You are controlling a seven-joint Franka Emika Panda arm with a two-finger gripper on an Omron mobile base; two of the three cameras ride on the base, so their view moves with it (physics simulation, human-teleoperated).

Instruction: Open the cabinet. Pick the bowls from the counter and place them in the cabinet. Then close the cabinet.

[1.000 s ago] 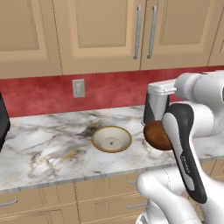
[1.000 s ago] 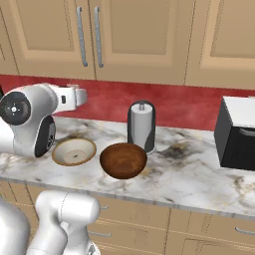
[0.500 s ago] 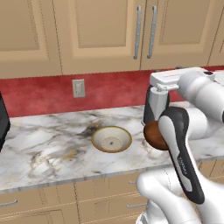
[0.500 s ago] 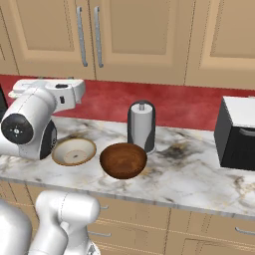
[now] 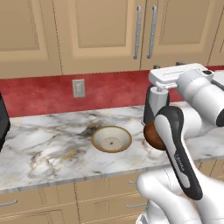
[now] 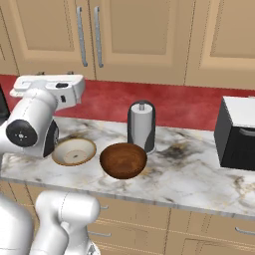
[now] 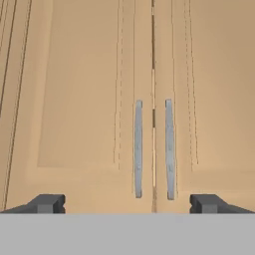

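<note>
The cabinet (image 7: 149, 99) is being faced head-on by the claw (image 7: 127, 203), whose two fingertips are being held spread wide with nothing between them. Both doors are being kept shut, and the two silver bar handles (image 7: 138, 148) are being shown side by side at the meeting edges, apart from the fingertips. The opening of the cabinet is judged to be the step in hand. To do it well, one handle should be chosen rather than both being straddled; the claw should be shifted sideways until a single bar is being centred between the fingertips, then advanced until the bar is being enclosed before any closing, and the pull should be made along the door's swing so that the grip is not being twisted off. On the tabletop (image 5: 43, 148), below the cabinet, the cream-white bowl (image 5: 111, 138) and the dark wooden bowl (image 6: 123, 160) are being left upright, near each other, and both are being seen empty. A grey canister (image 6: 142, 125) is standing just behind the wooden bowl.
</note>
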